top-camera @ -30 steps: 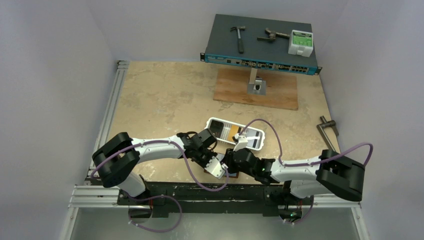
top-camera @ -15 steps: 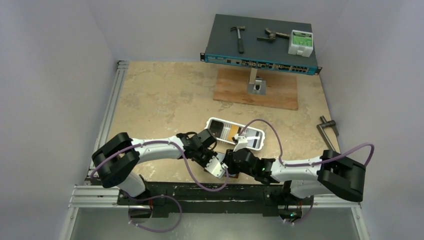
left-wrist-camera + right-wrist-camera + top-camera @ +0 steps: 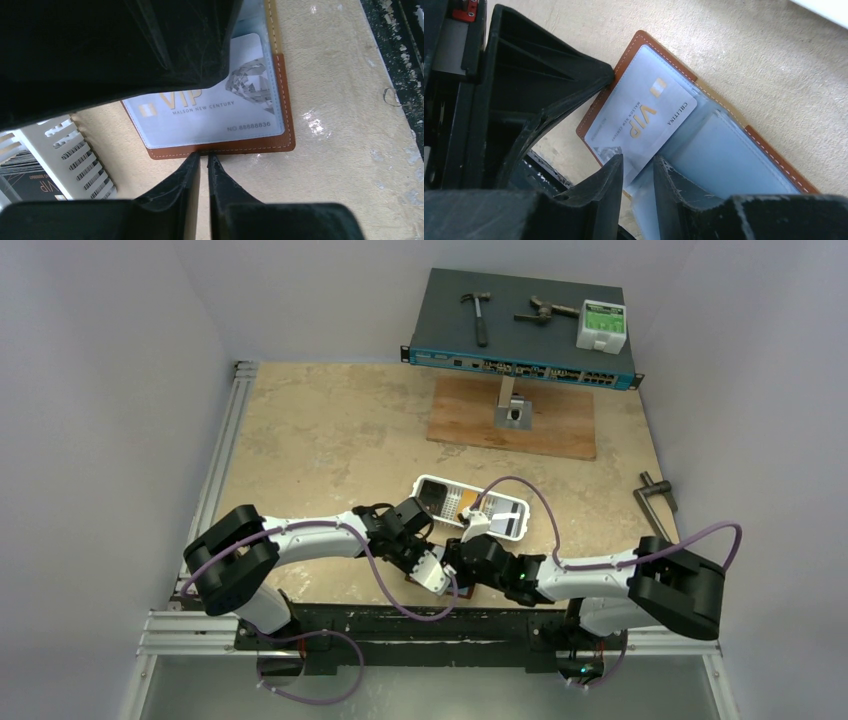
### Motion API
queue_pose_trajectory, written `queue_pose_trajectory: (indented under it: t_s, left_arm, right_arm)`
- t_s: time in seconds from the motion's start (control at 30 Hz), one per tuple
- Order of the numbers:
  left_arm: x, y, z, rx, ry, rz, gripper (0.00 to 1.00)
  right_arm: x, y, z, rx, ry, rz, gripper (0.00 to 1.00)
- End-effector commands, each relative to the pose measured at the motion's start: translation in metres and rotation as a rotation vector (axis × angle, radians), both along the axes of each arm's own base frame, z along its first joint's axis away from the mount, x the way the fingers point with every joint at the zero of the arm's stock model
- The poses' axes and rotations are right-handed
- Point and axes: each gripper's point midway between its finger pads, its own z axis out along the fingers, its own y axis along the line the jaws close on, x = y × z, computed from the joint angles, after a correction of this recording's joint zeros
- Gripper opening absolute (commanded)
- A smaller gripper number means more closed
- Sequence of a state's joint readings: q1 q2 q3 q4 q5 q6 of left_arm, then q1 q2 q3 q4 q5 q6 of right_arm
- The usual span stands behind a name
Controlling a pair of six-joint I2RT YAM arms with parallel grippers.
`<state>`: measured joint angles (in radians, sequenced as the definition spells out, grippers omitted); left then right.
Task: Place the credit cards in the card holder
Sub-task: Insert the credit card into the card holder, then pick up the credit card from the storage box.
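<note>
beige tabletop point(image 3: 340, 100) bears the card holder point(image 3: 225, 147), touching the left pincer point(image 3: 204, 159).

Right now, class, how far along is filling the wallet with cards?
Done: one pale card sits in the open wallet's clear pocket. In hand: the left gripper is at the wallet's edge, the right gripper is over that card. Left: cards in the white tray.
</note>
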<state>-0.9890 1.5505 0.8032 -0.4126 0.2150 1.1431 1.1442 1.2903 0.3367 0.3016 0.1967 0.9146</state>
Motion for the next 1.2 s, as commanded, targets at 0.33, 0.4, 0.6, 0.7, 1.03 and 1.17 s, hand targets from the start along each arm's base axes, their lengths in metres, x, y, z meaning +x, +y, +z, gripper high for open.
queue_pose_trajectory:
  t_s: [0.33,0.4,0.6,0.7,1.03,1.17]
  left_arm:
    - [0.012,0.021,0.046,0.0,0.078,0.255,0.36]
    - [0.018,0.028,0.056,-0.008,0.095,0.306,0.37]
    - [0.053,0.039,0.109,-0.084,0.193,0.554,0.38]
    - [0.073,0.032,0.134,-0.129,0.237,0.642,0.38]
    - [0.148,0.001,0.136,-0.238,0.3,0.818,0.38]
    - [0.173,-0.002,0.121,-0.266,0.278,0.814,0.38]
  right_arm:
    - [0.011,-0.031,0.041,-0.004,-0.058,-0.083,0.46]
    - [0.018,-0.041,0.051,-0.007,-0.085,-0.12,0.47]
    - [0.075,-0.079,0.115,0.076,-0.226,-0.254,0.54]
    - [0.101,-0.084,0.135,0.076,-0.269,-0.281,0.57]
    - [0.17,-0.036,0.149,0.125,-0.249,-0.233,0.6]
    - [0.185,-0.024,0.138,0.11,-0.222,-0.243,0.61]
